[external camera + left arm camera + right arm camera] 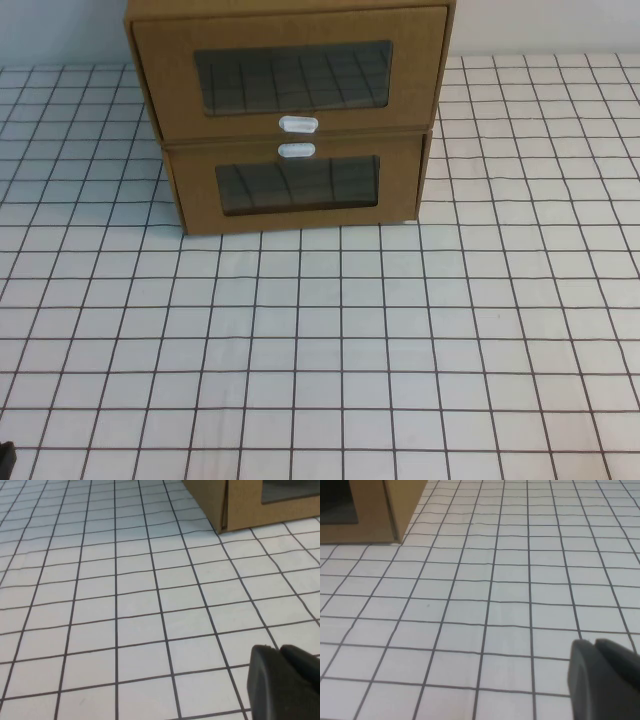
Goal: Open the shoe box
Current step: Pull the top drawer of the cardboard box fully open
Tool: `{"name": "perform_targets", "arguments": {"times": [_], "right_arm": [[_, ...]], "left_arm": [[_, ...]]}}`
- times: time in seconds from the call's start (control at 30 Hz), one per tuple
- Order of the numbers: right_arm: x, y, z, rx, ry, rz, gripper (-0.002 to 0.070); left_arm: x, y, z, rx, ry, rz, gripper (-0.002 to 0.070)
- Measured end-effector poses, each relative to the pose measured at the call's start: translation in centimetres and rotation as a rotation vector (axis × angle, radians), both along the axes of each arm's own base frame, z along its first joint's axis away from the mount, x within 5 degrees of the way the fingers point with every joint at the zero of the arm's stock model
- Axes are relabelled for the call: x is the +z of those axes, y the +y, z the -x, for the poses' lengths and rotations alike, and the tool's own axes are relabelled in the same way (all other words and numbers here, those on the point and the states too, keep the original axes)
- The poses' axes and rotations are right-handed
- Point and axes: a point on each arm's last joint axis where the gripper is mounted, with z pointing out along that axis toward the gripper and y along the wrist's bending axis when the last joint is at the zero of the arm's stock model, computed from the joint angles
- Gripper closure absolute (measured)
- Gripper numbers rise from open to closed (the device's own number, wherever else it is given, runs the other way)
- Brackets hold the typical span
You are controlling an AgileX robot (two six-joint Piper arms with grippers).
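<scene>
Toward the far middle of the desk [540,330], which is covered by a white cloth [300,340] ruled in dark squares, two brown cardboard boxes stand stacked; the upper shoe box [420,70] rests squarely on the lower shoe box [400,190], and both face the robot; each front has a clear window, the upper window [292,77] and the lower window [298,184], and each has a small white handle, the upper handle [298,124] near its bottom edge and the lower handle [296,150] near its top edge, so the two sit just beside each other; as far as the high view shows, neither front is pulled out. Over the near part of the cloth, the left gripper [281,660] hangs low on the robot's left side, well apart from the boxes, its jaws together with nothing between them; the right gripper [597,652] hangs low on the robot's right side, also well apart from the boxes, its jaws together and empty; each wrist view catches only a lower corner of the stack.
</scene>
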Motion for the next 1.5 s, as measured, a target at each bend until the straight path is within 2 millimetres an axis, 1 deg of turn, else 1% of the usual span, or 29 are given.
{"name": "perform_targets", "arguments": {"times": [1.1, 1.2, 1.33, 1.4, 1.5], "right_arm": [[0.0, 0.0, 0.0, 0.0, 0.0, 0.0, 0.0689], [0.0, 0.0, 0.0, 0.0, 0.0, 0.0, 0.0689], [0.0, 0.0, 0.0, 0.0, 0.0, 0.0, 0.0689], [0.0, 0.0, 0.0, 0.0, 0.0, 0.0, 0.0689], [0.0, 0.0, 0.0, 0.0, 0.0, 0.0, 0.0689]], "left_arm": [[0.3, 0.0, -0.1, 0.007, -0.026, 0.024, 0.0677], [0.5, -0.1, -0.1, 0.016, -0.043, 0.107, 0.0677], [1.4, -0.4, -0.3, 0.041, -0.101, 0.357, 0.0677], [1.8, -0.4, -0.3, 0.051, -0.13, 0.454, 0.0677], [2.3, -0.3, -0.4, 0.062, -0.177, 0.517, 0.0677]]}}
